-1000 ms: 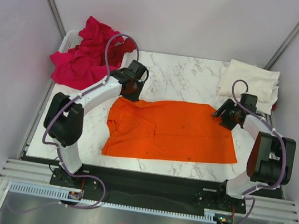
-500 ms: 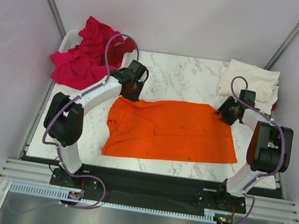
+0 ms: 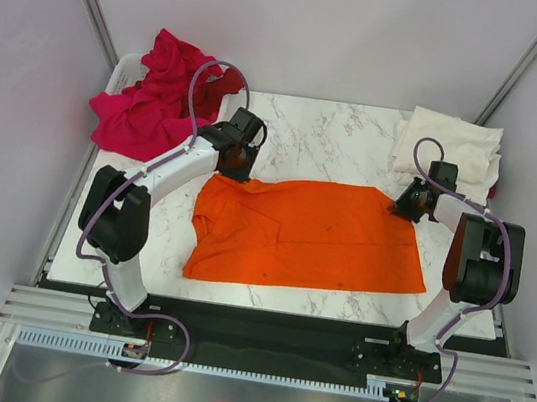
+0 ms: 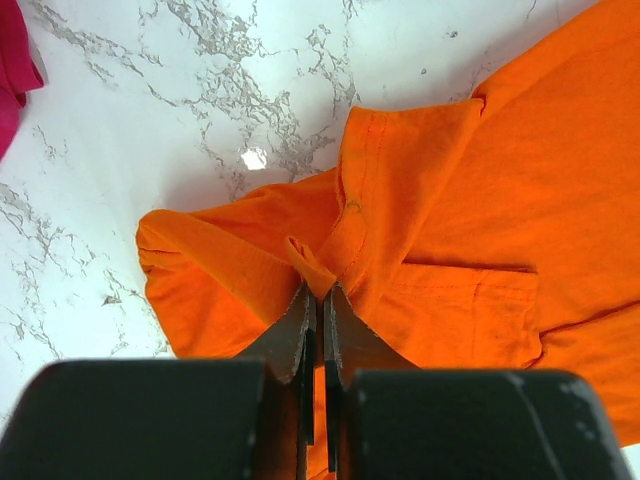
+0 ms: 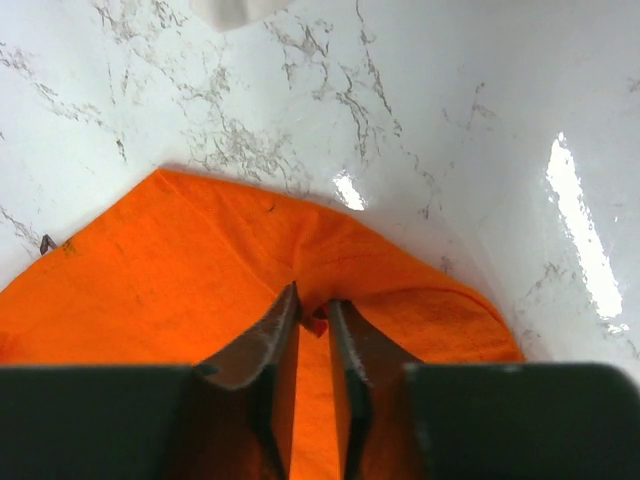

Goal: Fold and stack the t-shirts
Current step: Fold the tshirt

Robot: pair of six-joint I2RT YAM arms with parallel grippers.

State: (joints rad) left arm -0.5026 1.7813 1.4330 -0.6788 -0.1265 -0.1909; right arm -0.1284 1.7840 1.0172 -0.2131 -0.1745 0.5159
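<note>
Overhead, we see a bright orange cotton short-sleeved t-shirt (image 3: 309, 235) spread flat across the middle of the white grey-veined marble tabletop (image 3: 330, 129), w/ a sleeve at its left end. We mark the left gripper (image 4: 318, 292) at the shirt's far-left corner. Per its wrist cam, both fingers are pressed together w/ a small raised fold of orange cloth pinched between the tips, just beside a sleeve seam. The right gripper (image 5: 312, 318) sits at the far-right corner of the same shirt. Its fingers are nearly closed, w/ a puckered ridge of cloth caught between them, right at the fabric's edge where bare marble begins. The rest of the shirt lies flat. At the table's far-left corner, a heap of crumpled magenta-pink t-shirts (image 3: 140, 111) spills over a white plastic basket (image 3: 124, 68), w/ a dark red shirt (image 3: 228, 82) on the heap's right side. At the far-right corner, we note a folded cream-white t-shirt (image 3: 449, 144), apart from the orange one.
</note>
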